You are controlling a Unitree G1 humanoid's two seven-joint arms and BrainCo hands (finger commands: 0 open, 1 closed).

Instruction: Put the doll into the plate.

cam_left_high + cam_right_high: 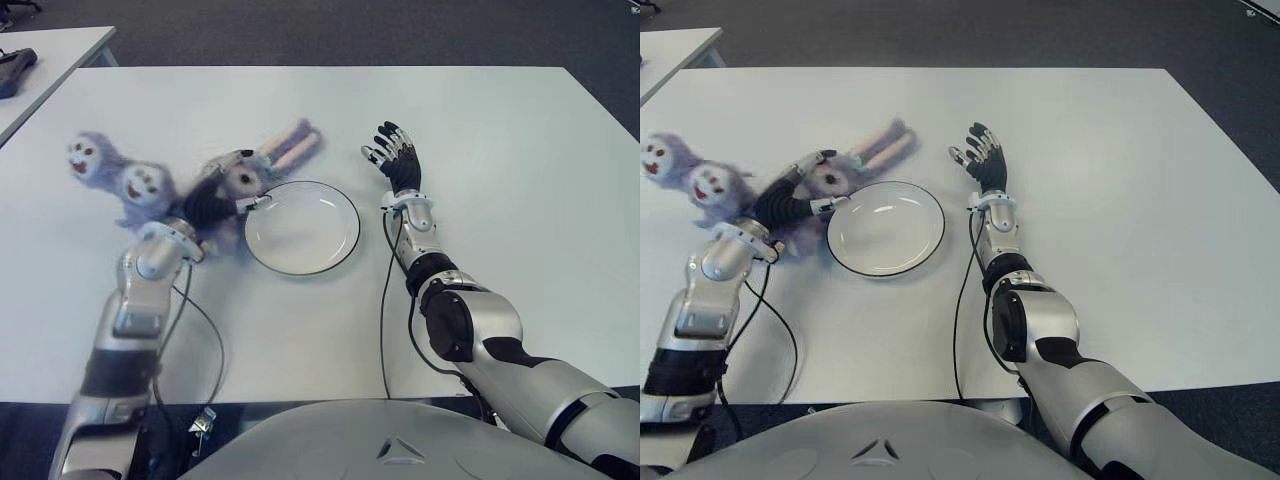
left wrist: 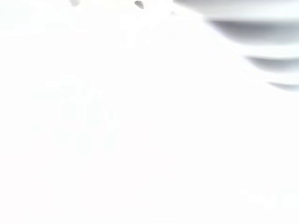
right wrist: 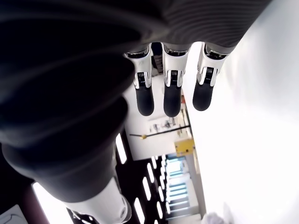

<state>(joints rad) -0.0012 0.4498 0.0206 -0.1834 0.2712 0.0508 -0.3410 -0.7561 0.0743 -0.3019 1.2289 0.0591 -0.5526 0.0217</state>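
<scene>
doll (image 1: 240,170) lies just left of the plate (image 1: 345,240), not yet in it. left hand (image 1: 222,190) is open over the doll; right hand (image 1: 395,155) is released beside the plate.

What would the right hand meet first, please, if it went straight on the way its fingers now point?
Probably nothing: the right hand, open, points toward the far edge of the table, and only bare tabletop shows ahead. The plate lies off to its left.
</scene>
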